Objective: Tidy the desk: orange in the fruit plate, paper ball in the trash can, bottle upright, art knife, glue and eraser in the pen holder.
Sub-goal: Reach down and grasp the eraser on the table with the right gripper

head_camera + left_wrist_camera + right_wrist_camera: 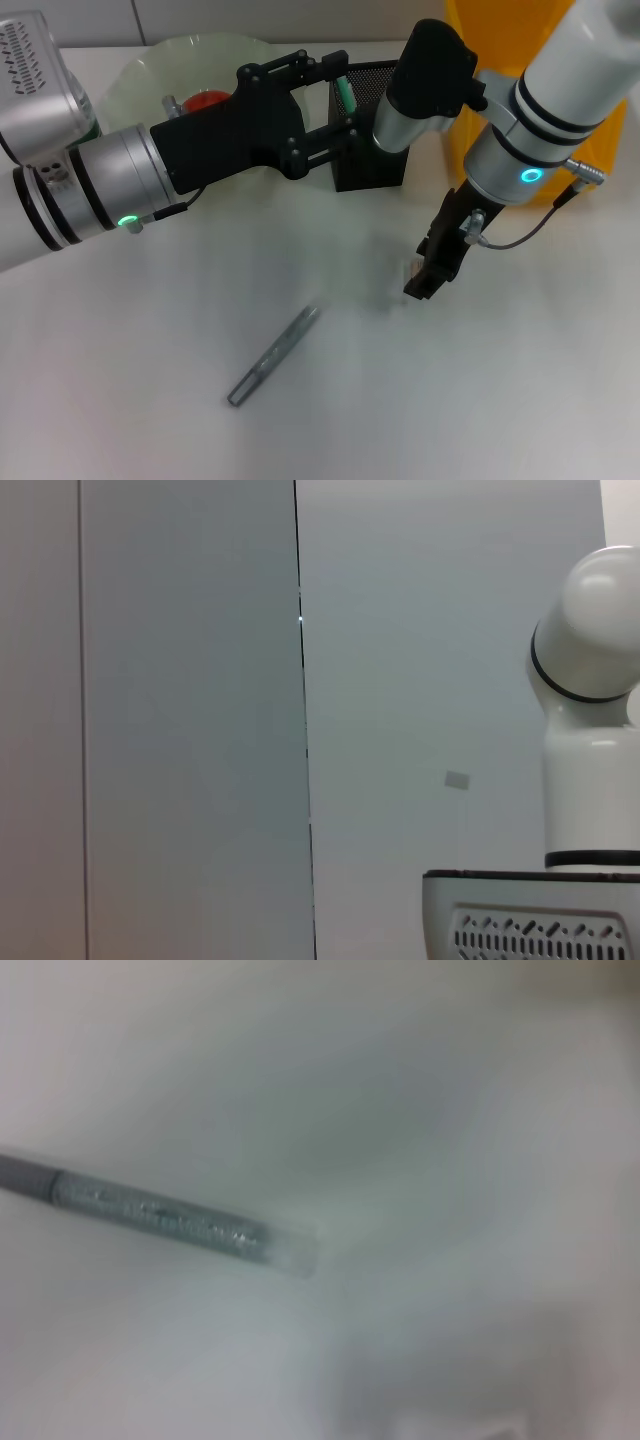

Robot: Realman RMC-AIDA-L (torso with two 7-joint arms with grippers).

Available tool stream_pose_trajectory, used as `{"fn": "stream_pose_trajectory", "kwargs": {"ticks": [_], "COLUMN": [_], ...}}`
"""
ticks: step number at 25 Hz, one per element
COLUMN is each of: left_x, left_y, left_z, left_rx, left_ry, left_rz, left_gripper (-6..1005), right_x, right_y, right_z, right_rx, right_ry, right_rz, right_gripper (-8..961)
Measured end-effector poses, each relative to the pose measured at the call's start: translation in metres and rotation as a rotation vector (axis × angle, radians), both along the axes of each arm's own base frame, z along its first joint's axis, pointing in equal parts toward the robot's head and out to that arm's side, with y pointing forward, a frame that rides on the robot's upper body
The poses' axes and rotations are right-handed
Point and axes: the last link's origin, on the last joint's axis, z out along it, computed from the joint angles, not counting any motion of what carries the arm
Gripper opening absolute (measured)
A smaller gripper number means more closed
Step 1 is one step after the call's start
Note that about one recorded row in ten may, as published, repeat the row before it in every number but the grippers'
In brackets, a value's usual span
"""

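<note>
My left gripper point(341, 94) is open at the top of the black mesh pen holder point(368, 165), one finger on each side of the mint-green art knife point(345, 92) that stands inside it. The orange point(205, 101) lies in the pale-green fruit plate point(150, 65), partly behind the left arm. The grey glue point(272, 356) lies on the white desk point(120, 380), and shows close up as the glue point(160, 1216) in the right wrist view. My right gripper point(427, 276) points down just beside the small beige eraser point(410, 268). The bottle and paper ball are out of view.
The yellow trash can point(468, 90) stands at the back right, behind the right arm. The left wrist view shows only a wall and part of the robot's body point(590, 730).
</note>
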Motion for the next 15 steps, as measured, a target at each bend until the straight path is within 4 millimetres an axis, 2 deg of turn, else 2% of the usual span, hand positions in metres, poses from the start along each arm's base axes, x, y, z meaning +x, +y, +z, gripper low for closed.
{"fn": "stream_pose_trajectory", "kwargs": {"ticks": [15], "left_x": [0.0001], "left_y": [-0.0001], "left_z": [0.0], "left_rx": [-0.002], "left_ry": [-0.001], "left_rz": [0.001], "left_gripper": [620], "right_x": [0.0028], "right_y": [-0.0016], "right_z": [-0.0029], "right_rx": [-0.003], "right_ry": [-0.008], "right_rz": [0.009], "right_gripper": [573]}}
